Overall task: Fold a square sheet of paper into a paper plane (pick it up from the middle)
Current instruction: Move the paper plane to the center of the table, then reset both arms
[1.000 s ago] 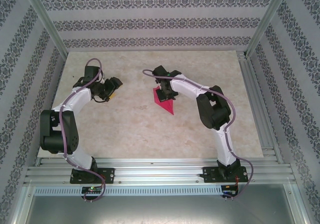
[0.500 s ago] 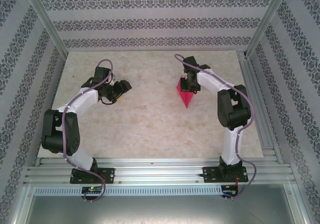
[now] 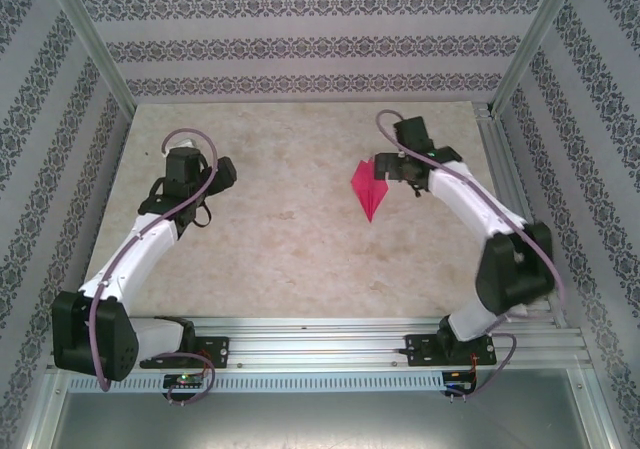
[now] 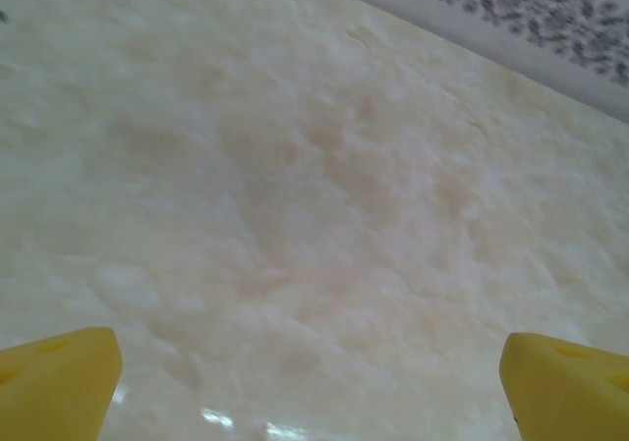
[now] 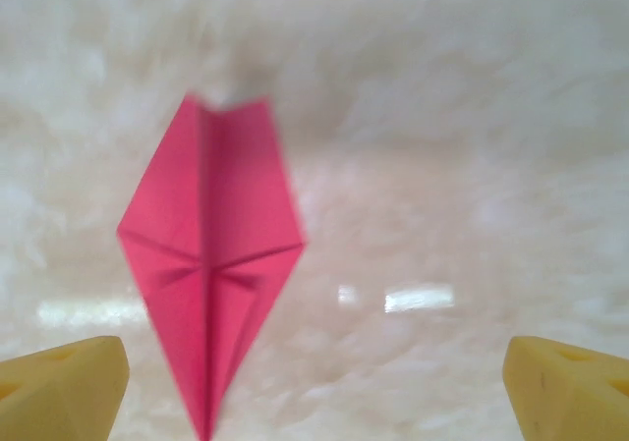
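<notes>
Seeing the paper plane (image 3: 368, 191) lying flat on the pale table (image 3: 280, 249), right of centre, its pointed nose aiming toward the arm bases. Hanging the right gripper (image 5: 314, 387) just beside it, jaws spread wide and gripping nothing. Holding the left gripper (image 4: 314, 387) equally wide over bare table, well apart from the plane

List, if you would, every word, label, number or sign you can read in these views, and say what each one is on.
No text can be read.
The paper plane is plain red with creases only.
The table shows just marbling.
The walls carry an ornamental pattern, not letters.
The small boards below the arm bases are too small for any marking on them to be read.
</notes>
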